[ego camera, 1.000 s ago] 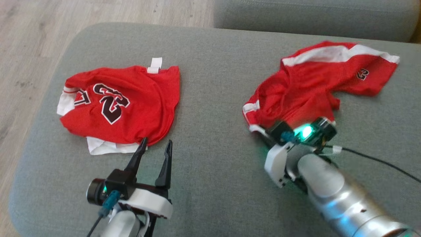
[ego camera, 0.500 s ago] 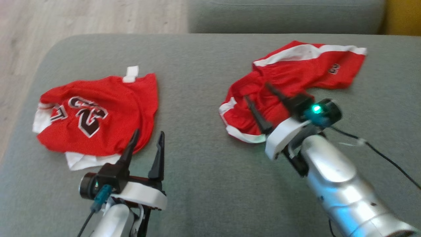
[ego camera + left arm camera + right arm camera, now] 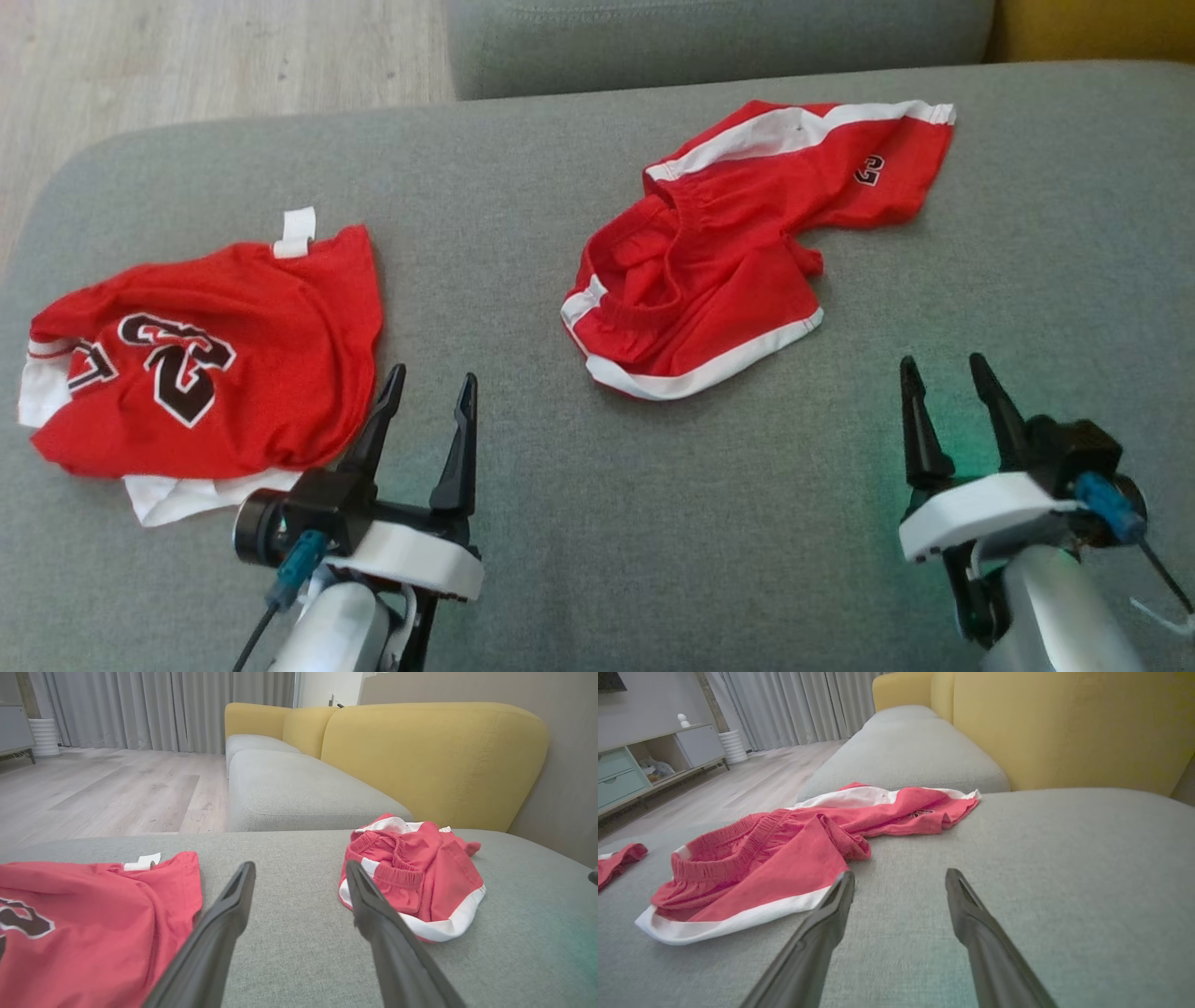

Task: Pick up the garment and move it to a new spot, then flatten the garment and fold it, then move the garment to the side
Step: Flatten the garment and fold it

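Spread wide, gripping nothing at right hand [image 3: 940,362]; same at left hand [image 3: 433,373]. Ahead between both, on grey fabric sofa cushion [image 3: 597,523]: crumpled red shorts with white trim [image 3: 709,271]. Risk of pinching one layer, dragging bunches; of snagging nearby red numbered jersey [image 3: 215,355].

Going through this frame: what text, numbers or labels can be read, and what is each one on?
"23": large dark number with white edging on the red jersey, lying turned in the head view.
Dark mark at the jersey's left edge: partly folded under, not readable.
Small dark mark on the red shorts: too small to read.
White tag at the jersey's edge: no print can be made out.
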Available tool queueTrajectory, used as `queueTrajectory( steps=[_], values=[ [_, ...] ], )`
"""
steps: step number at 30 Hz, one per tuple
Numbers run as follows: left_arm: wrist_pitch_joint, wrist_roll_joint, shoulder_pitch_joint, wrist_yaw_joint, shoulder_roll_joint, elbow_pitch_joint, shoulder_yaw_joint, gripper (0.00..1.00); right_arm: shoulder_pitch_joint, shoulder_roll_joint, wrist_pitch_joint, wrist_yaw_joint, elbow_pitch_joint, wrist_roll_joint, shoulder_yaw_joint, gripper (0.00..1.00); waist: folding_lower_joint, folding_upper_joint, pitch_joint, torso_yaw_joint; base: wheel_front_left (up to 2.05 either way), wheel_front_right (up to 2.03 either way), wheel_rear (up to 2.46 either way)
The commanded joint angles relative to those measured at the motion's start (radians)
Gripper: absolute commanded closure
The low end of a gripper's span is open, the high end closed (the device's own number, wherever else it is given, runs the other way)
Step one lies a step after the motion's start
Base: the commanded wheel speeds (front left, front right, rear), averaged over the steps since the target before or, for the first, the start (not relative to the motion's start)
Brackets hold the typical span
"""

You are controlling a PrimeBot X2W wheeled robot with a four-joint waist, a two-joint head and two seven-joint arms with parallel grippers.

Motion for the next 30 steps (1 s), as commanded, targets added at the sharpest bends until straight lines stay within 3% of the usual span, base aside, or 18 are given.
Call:
queueTrajectory(
  steps=[1,10,25,26,27,28,30],
  values=[
    [-0.010,0.011,-0.030,-0.006,0.005,-0.032,0.047,0.00,-0.040,0.011,-0.011,-0.001,-0.047,0.004,0.015,0.00,0.0000,0.0000,0.009,0.000,0.00,0.00,0.00],
    [-0.010,0.028,-0.054,-0.025,-0.003,-0.022,0.055,0.00,-0.098,0.011,0.029,-0.001,-0.012,0.022,0.023,0.00,0.0000,0.0000,0.053,0.035,0.00,0.00,0.00],
    [-0.010,0.046,-0.079,-0.047,-0.024,0.000,0.071,0.00,-0.269,0.011,0.127,-0.001,0.256,0.000,0.018,0.00,0.0000,0.0000,0.110,0.113,0.00,0.00,0.00],
    [-0.010,0.048,-0.081,-0.048,-0.025,0.000,0.076,0.00,-0.280,0.011,0.127,-0.001,0.287,-0.003,0.028,0.17,0.0000,0.0000,0.112,0.113,0.00,0.00,0.00],
    [-0.010,0.050,-0.082,-0.048,-0.026,0.001,0.079,0.00,-0.285,0.011,0.124,-0.001,0.300,-0.007,0.035,0.64,0.0000,0.0000,0.112,0.112,0.00,0.00,0.00],
    [-0.010,0.051,-0.082,-0.047,-0.026,0.002,0.082,0.00,-0.289,0.011,0.117,-0.001,0.311,-0.010,0.041,1.00,0.0000,0.0000,0.111,0.109,0.00,0.00,0.00],
    [-0.010,0.053,-0.081,-0.046,-0.028,0.002,0.088,0.00,-0.296,0.011,0.105,-0.001,0.332,-0.010,0.051,1.00,0.0000,0.0000,0.108,0.101,0.00,0.00,0.00]
  ],
)
